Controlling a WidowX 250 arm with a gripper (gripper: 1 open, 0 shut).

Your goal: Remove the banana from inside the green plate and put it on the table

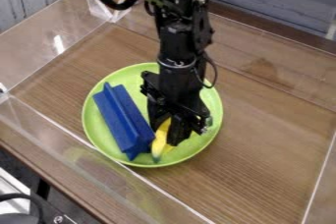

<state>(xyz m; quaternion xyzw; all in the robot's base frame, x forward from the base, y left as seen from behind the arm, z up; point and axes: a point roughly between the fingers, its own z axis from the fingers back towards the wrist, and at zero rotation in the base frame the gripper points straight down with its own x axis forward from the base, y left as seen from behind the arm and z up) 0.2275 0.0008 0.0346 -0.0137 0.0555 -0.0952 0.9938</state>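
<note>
yellow banana (pixel 159 145), blue block (pixel 120 119), lime-green plate (pixel 105 141), black tool (pixel 175 128).

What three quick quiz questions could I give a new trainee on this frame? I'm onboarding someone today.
1. True or false: the banana already lies on the table.
2. What lies in the green plate beside the banana?
A. a red cup
B. a blue block
C. nothing
3. Fill in: the gripper points ____ over the plate, its fingers closed around the banana.

Key
1. False: the banana is inside the plate, near its front rim.
2. B: the blue block lies on the left side of the plate.
3. Down.
</note>
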